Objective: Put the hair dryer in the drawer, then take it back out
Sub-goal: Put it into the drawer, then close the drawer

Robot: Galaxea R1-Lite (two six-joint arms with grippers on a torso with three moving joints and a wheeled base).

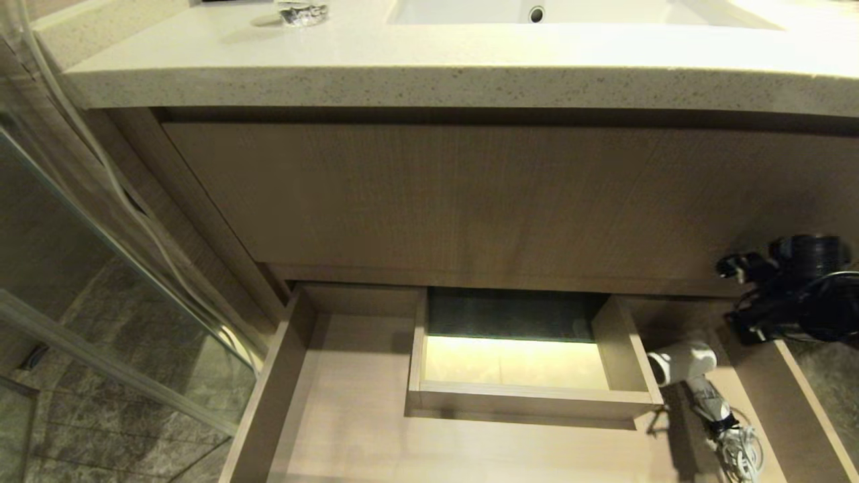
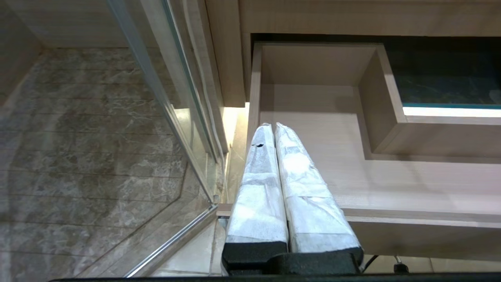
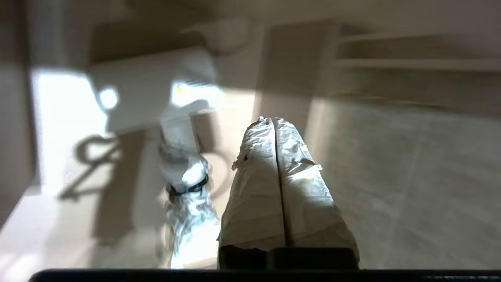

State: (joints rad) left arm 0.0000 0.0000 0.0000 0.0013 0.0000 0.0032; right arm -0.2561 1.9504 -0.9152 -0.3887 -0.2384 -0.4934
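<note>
- Dryer [image 1: 683,363] lies in the open drawer [image 1: 349,396], right of its boxed cutout [image 1: 530,396], cord [image 1: 738,449] bundled beside it
- Right gripper [image 3: 274,121] above the dryer, empty, jaws pressed together
- Left gripper [image 2: 273,127] over the drawer's left part, jaws together, holding nothing

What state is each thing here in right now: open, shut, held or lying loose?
drawer: pulled open.
hair dryer: lying loose in the drawer's right part, cord bundled, not held.
right gripper: shut, empty, above the hair dryer.
left gripper: shut, empty, by the drawer's left end.
upper wood-grain front: closed.
</note>
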